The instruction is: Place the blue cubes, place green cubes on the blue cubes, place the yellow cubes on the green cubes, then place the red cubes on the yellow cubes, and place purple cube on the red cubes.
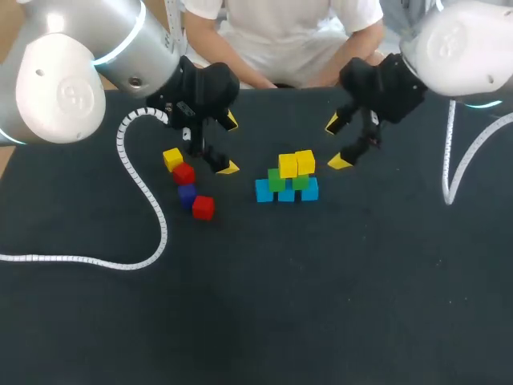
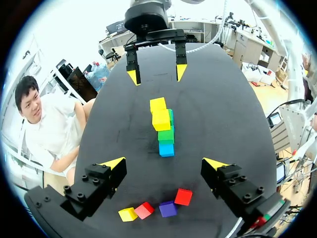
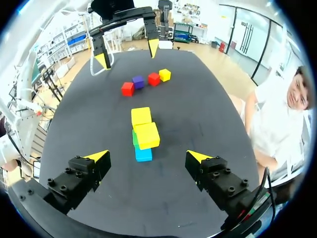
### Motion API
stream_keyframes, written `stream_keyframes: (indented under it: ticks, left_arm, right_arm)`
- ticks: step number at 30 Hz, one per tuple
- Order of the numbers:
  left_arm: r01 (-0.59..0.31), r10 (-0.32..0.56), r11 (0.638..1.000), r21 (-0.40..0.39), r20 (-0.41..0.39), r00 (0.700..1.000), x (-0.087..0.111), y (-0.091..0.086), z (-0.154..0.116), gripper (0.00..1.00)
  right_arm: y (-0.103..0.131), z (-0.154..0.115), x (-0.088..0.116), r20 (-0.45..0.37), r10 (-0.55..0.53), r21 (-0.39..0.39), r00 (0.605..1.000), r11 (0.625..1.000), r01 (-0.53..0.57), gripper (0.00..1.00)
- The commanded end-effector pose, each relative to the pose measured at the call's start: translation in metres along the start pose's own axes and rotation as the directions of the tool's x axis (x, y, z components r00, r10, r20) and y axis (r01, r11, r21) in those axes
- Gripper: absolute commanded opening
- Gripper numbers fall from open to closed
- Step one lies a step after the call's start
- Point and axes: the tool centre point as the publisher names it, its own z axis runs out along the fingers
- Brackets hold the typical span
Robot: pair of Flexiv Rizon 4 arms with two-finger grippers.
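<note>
At the table's middle stands a stack: three blue cubes [image 1: 286, 193] in a row, two green cubes [image 1: 276, 180] on them, two yellow cubes [image 1: 296, 164] on top. To its left lie a loose yellow cube [image 1: 172, 159], a red cube [image 1: 183, 173], a purple cube [image 1: 187, 194] and a second red cube [image 1: 203, 207]. My left gripper [image 1: 230, 144] hangs open between the loose cubes and the stack, holding nothing. My right gripper [image 1: 337, 143] hangs open just right of the stack, also holding nothing. Seen from the left wrist, the stack [image 2: 163, 129] is ahead of my left gripper [image 2: 164, 163], and the purple cube [image 2: 168, 208] is under it.
A white coiled cable [image 1: 148, 200] snakes over the table's left half, and another [image 1: 449, 172] hangs at the right. A person sits at the far edge [image 1: 296, 85], arms close to it. Bare black tabletop [image 1: 280, 305] lies in front of the stack.
</note>
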Motion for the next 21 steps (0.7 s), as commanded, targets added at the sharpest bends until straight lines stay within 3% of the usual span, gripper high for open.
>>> stream_keyframes:
  ticks: [1, 21]
  left_arm:
    - [0.0, 0.0, 1.0, 0.004, -0.004, 1.0, -0.001, 0.002, 0.0, 1.0]
    - [0.0, 0.0, 1.0, 0.004, -0.004, 1.0, -0.001, 0.002, 0.0, 1.0]
  right_arm:
    - [0.005, -0.002, 0.009, 0.042, 0.01, 0.004, 0.999, 1.0, -0.01, 1.0]
    - [0.019, -0.012, 0.019, 0.189, 0.063, -0.024, 0.98, 0.998, -0.06, 1.0]
